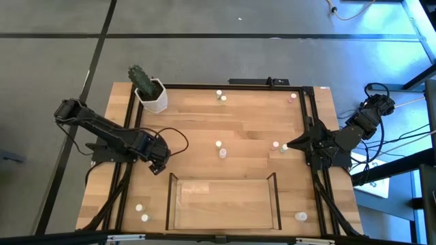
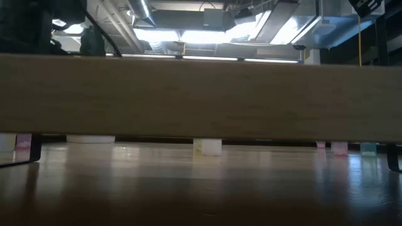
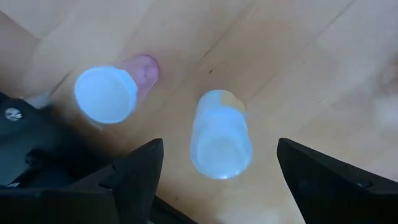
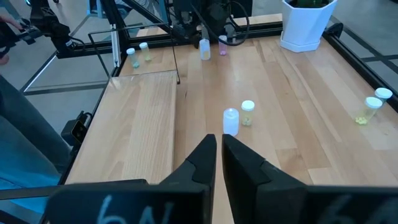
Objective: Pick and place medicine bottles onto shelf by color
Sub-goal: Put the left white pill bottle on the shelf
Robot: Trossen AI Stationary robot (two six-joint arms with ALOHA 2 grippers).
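My left gripper (image 1: 160, 162) points straight down over the table's left part, open. In the left wrist view its fingers (image 3: 144, 171) stand on either side of a clear pale-capped medicine bottle (image 3: 221, 140) without touching it. A pinkish bottle (image 3: 112, 92) stands beside it, outside the fingers. The right wrist view shows the same pair, the clear bottle (image 4: 204, 48) and the pinkish one (image 4: 222, 43), under that gripper. My right gripper (image 4: 219, 155) is shut and holds nothing, raised at the table's right (image 1: 287, 145). The shelf (image 1: 223, 201) lies at the near middle.
More bottles stand on the table: two at the centre (image 1: 221, 149), two by my right gripper (image 1: 278, 146), two far middle (image 1: 221, 96), one far right (image 1: 293, 97), two near left (image 1: 142, 213), one near right (image 1: 300, 216). A white cactus pot (image 1: 151, 95) stands far left.
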